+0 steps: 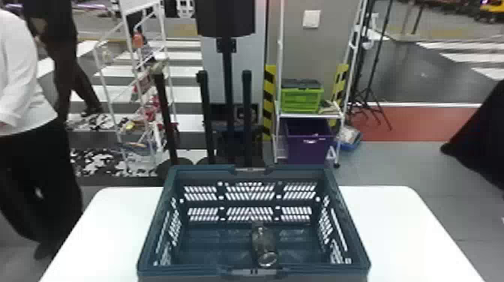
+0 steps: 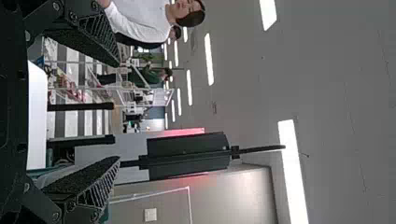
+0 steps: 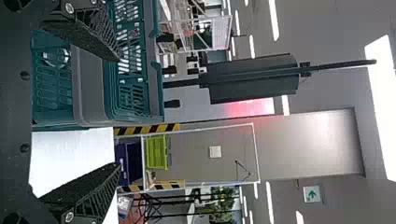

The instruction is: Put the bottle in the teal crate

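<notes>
The teal crate [image 1: 253, 273] stands on the white table, and the bottle [image 1: 264, 243] lies inside it on the floor, near the front wall and a little right of the middle. In the left wrist view my left gripper [image 2: 116, 112] is open with nothing between its fingers. My right gripper [image 3: 119, 112] is also open and holds nothing; in the right wrist view the crate [image 3: 93, 88] stands beyond its fingers, with the round end of the bottle [image 3: 57, 58] visible through the crate's wall.
The white table [image 1: 405, 232] extends on both sides of the crate. Behind it on the floor stand dark posts [image 1: 205, 120], a white rack with a green crate [image 1: 302, 99] and a purple bin [image 1: 309, 144], and a white wire shelf [image 1: 131, 75] at the left.
</notes>
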{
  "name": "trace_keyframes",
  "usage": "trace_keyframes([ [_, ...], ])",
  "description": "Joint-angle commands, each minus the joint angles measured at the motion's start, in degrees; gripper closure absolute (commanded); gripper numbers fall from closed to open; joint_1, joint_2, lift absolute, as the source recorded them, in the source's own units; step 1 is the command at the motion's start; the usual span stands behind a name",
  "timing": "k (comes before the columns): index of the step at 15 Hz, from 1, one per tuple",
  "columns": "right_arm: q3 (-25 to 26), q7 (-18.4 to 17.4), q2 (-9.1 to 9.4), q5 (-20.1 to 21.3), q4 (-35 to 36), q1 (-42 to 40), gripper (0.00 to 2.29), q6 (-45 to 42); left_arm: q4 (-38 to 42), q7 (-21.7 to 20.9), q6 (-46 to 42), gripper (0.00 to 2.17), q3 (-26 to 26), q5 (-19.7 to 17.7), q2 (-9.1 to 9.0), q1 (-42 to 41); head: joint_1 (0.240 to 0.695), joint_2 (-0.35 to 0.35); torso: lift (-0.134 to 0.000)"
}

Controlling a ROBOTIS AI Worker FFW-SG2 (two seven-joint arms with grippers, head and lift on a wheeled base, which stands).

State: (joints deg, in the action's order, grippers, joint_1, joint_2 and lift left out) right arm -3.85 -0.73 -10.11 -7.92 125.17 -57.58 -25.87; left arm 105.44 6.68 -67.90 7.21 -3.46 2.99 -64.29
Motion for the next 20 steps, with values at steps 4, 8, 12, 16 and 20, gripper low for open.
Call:
trace_keyframes([
  [4, 0.4, 0.4, -0.08, -1.1, -0.7, -0.3, 0.1, -1.4, -0.1, 0.0, -0.2, 0.19, 0.0, 0.0, 0.0, -0.2, 0.499, 0.0, 0.0],
  [8, 0.5, 0.5, -0.08, -1.0, -1.0, -0.4, 0.1, -2.1, -0.1, 0.0, -0.2, 0.19, 0.0, 0.0, -0.09, -0.2, 0.499, 0.0, 0.0],
  [12, 0.5, 0.7, -0.08, -0.9, -1.2, -0.4, 0.1, -2.1, 0.0, 0.0, -0.2, 0.19, -0.3, 0.0, -0.35, -0.2, 0.499, 0.0, 0.0],
  [16, 0.5, 1.0, -0.08, -0.9, -0.9, -0.4, 0.1, -2.1, 0.0, 0.4, -0.2, 0.19, -0.7, 0.8, -0.7, -0.2, 0.499, 0.0, 0.0],
  [20, 0.5, 1.1, -0.08, -1.0, -0.7, -0.5, 0.1, -1.9, 0.1, 0.6, 0.0, 0.19, -1.1, 0.9, -0.7, -0.2, 0.499, 0.0, 0.0],
])
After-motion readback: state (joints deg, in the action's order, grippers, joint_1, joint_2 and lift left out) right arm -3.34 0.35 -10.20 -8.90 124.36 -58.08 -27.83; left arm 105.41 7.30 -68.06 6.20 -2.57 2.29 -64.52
